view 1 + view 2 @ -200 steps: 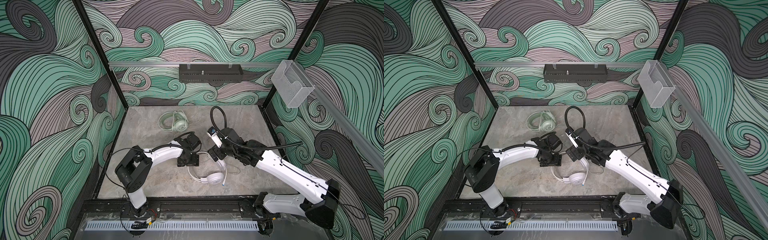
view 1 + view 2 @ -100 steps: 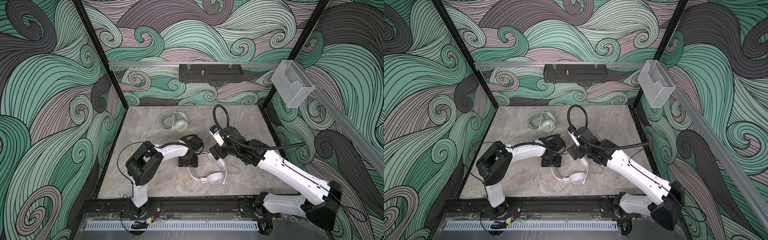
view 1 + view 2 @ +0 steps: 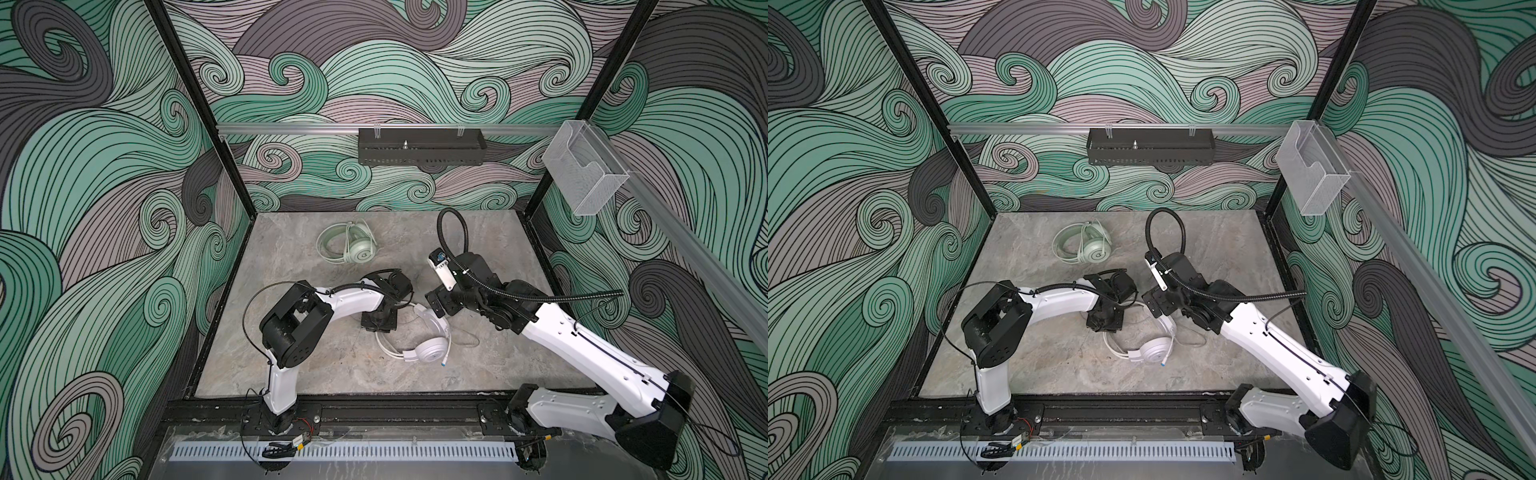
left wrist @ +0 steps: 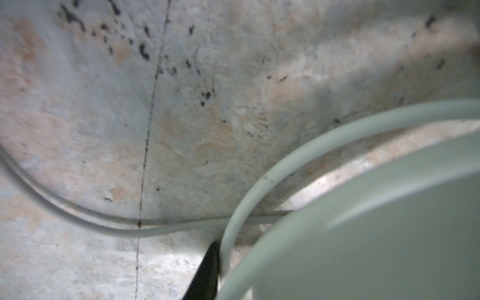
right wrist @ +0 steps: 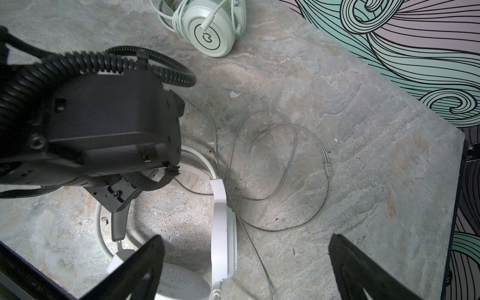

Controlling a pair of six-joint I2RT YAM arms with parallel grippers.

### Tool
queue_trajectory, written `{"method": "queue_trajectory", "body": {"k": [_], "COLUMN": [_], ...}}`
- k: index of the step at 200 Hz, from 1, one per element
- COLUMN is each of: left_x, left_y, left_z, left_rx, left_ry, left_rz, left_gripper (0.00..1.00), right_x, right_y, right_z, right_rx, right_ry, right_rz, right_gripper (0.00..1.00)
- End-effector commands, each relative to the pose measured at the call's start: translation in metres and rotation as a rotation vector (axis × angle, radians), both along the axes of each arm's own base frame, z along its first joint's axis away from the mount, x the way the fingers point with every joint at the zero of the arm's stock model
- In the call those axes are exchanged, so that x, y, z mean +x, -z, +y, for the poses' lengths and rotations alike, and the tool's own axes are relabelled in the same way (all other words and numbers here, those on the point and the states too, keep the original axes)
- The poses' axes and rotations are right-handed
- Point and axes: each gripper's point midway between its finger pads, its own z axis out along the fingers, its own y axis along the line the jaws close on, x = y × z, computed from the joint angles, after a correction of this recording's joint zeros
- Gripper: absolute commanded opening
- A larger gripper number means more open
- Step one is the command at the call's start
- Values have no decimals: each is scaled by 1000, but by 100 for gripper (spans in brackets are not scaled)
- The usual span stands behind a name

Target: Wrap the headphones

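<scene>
1. In both top views the left gripper (image 3: 379, 326) sat low at centre frame, at the band end of the white headset (image 3: 428, 353). It was in the same spot as a second earlier. The change was behind it: the elbow (image 3: 291, 328) had swung in from the lower left towards centre. The headset had shifted slightly. The right gripper (image 3: 437, 302) hung just right of centre above the band and had barely moved. The mint headset (image 3: 353, 249) lay at upper centre of the table (image 3: 291, 270), well apart, with its cord apparently already bundled on it.

2. Left wrist view: one black fingertip (image 4: 207, 270) stood just beside a pale arched tube (image 4: 267, 179) of the white headset. The thin cable (image 4: 117, 226) ran flat on the table under the tube. A broad pale surface close to the lens hid the other finger. I could not tell whether the jaws were pressed together or pinching the tube.

3. Right wrist view: the right gripper's fingers (image 5: 135, 270) were spread wide and empty, straddling the white band and earcup. The cable lay in loose loops beside the band, with its plugs (image 5: 262, 132) free.

4. Judgement: the left arm seemed to be settling a hold on the headset frame. Winding of the white headset's cable had not begun. The mint one looked finished.
</scene>
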Motion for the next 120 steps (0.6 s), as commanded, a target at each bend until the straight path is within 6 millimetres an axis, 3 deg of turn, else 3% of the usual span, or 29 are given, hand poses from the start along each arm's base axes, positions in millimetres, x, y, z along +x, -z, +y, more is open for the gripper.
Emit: {"method": "queue_trajectory", "body": {"k": [1,52,82,120], "left_x": [1,13,19,27], "left_y": [2,-23,-46,-96], "left_z": [13,20,24,23], "left_rx": [68,92,96,71], "left_ry": [-6,27,60,172], "left_rz": [-17,-112,-189,-310], "left_gripper": [18,0,0,0], "right_x": [2,1,2,-4], "right_y": [0,1,-1,-13], "right_z": [-7,-14,-16,-12], "right_rx": [-1,9,14,84], "right_ry": [29,43,50,1], "right_rz": [-11,-7,-8,-2], "right_gripper": [99,99,99,99]}}
